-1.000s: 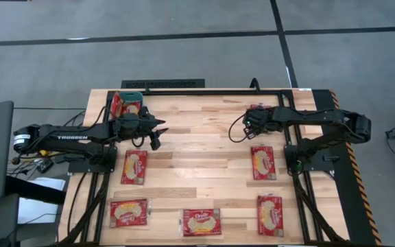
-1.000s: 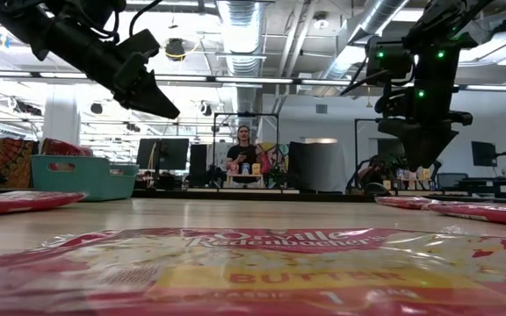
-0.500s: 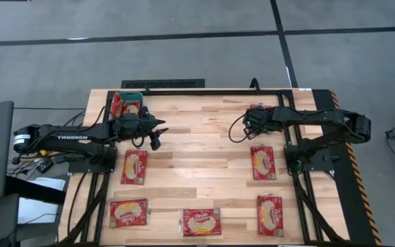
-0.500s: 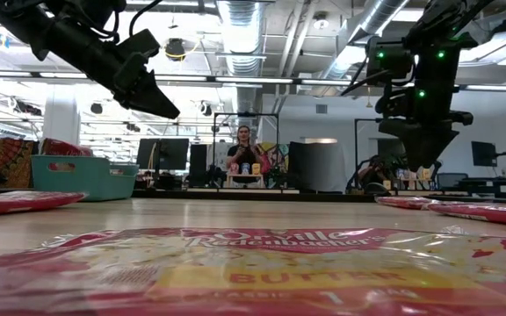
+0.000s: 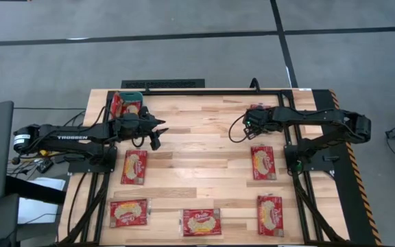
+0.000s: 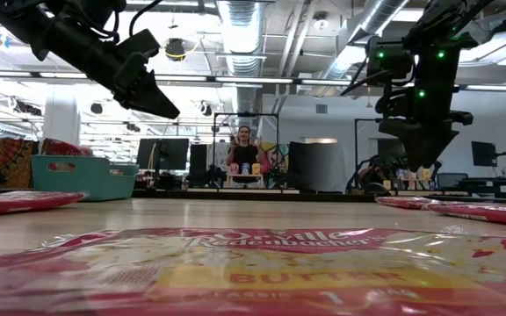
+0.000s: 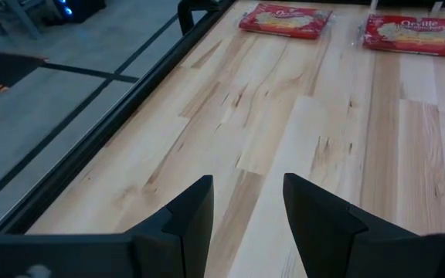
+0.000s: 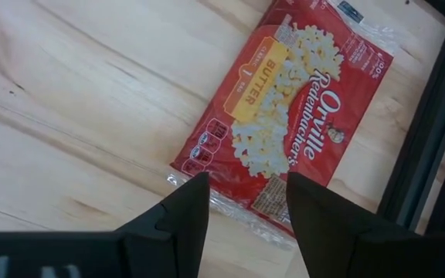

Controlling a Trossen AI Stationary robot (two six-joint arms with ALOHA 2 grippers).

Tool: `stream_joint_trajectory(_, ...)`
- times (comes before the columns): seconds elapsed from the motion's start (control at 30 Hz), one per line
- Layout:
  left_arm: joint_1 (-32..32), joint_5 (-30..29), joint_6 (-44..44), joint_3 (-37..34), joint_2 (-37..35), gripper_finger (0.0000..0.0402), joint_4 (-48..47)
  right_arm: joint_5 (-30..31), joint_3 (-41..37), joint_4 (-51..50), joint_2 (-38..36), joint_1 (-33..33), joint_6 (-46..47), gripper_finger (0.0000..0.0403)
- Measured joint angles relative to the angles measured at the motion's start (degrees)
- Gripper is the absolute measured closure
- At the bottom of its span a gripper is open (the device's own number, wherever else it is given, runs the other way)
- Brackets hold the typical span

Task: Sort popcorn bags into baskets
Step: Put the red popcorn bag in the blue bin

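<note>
Several red popcorn bags lie flat on the wooden table: one (image 5: 134,167) by the left arm, three along the near edge (image 5: 202,222), one (image 5: 262,162) by the right arm. Another bag (image 8: 284,123) lies at the far right, under my right gripper (image 8: 246,181), which is open and tilted steeply down above it. My left gripper (image 7: 246,181) hangs open over bare wood left of centre (image 5: 158,132). The teal basket (image 5: 130,93) stands at the far left corner with a red bag (image 5: 125,105) in it.
A black metal frame (image 8: 423,154) runs along the table's right edge, close to the bag under my right gripper. The table's middle (image 5: 197,151) is bare wood. A person (image 6: 244,156) stands in the room far behind the table.
</note>
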Motion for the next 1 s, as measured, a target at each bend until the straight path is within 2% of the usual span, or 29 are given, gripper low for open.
stream_joint_trajectory(0.47, 0.0, 0.0, 0.0, 0.0, 0.0, 0.0253, 0.0, 0.1, 0.0, 0.6, 0.0, 2.5, 0.6, 0.0199)
stream_joint_trajectory(0.67, 0.0, -0.1, 0.0, 0.0, 0.0, 0.0253, 0.0, 1.6, 0.0, -1.6, 0.0, 4.8, 2.5, 0.0213)
stream_joint_trajectory(1.0, 0.0, -0.2, -0.3, 0.0, 0.0, 0.0253, 0.4, 1.5, 0.0, -4.2, 0.0, 4.6, 5.6, 0.0243)
